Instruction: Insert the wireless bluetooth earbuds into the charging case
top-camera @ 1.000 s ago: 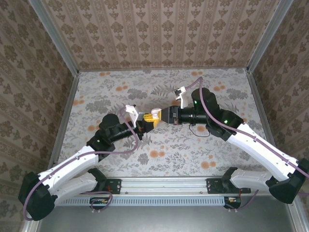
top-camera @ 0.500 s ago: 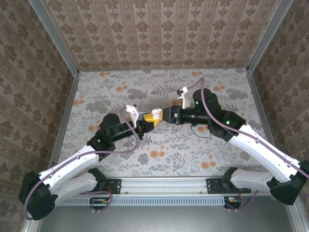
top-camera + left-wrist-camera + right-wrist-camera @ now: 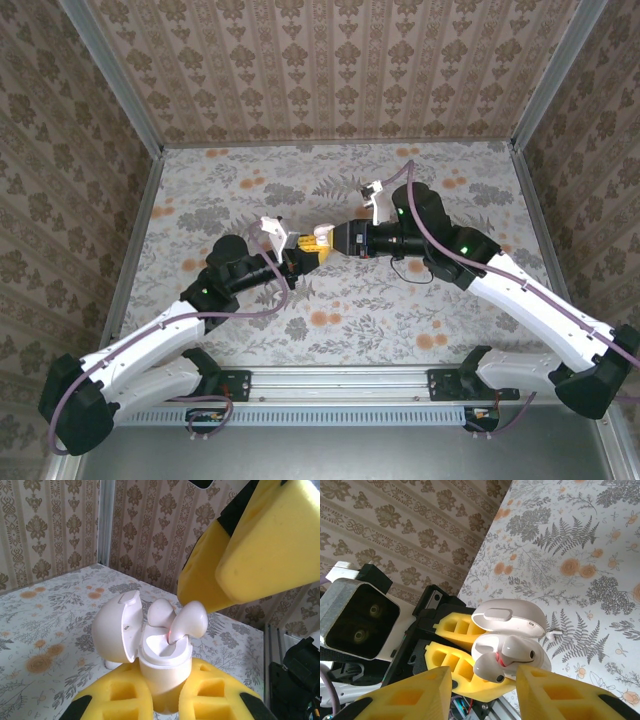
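Both arms reaching inward, left end effector [image 3: 162,700] clamped, right end effector [image 3: 484,692] parted

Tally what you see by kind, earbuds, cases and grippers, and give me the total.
earbuds: 2
charging case: 1
grippers: 2, the left gripper and the right gripper
Total: 5

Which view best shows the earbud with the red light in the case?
Left wrist: the earbud is close-up, its stem entering the open charging case. Right wrist shows it from the opposite side. Top external gives a tiny pale blob.
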Robot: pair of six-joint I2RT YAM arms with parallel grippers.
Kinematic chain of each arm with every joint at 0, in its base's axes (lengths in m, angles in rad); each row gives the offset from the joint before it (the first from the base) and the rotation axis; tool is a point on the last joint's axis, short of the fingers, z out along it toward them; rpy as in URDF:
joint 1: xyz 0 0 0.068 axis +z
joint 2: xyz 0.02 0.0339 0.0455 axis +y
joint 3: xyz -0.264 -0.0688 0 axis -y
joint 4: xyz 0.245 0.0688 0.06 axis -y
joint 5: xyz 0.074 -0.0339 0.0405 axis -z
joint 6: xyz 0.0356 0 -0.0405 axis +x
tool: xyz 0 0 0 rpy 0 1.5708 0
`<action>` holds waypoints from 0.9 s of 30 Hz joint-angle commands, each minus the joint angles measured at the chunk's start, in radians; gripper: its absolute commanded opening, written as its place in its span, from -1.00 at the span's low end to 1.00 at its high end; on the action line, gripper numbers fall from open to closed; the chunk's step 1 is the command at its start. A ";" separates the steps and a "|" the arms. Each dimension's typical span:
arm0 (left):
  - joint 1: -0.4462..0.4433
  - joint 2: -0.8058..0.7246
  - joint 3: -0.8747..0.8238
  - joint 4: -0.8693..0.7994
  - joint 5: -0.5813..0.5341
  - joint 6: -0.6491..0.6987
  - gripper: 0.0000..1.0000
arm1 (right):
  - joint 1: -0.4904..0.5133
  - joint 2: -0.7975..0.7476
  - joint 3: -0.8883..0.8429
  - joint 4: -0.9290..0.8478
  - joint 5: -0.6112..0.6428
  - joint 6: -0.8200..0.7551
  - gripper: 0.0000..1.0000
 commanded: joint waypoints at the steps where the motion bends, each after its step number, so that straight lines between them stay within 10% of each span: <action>1: -0.001 -0.001 0.026 0.034 0.018 -0.012 -1.00 | 0.006 0.015 0.019 -0.005 -0.030 -0.016 -0.22; 27: -0.002 0.002 0.022 0.034 0.012 -0.013 -1.00 | 0.057 0.040 0.060 -0.051 -0.025 -0.037 -0.26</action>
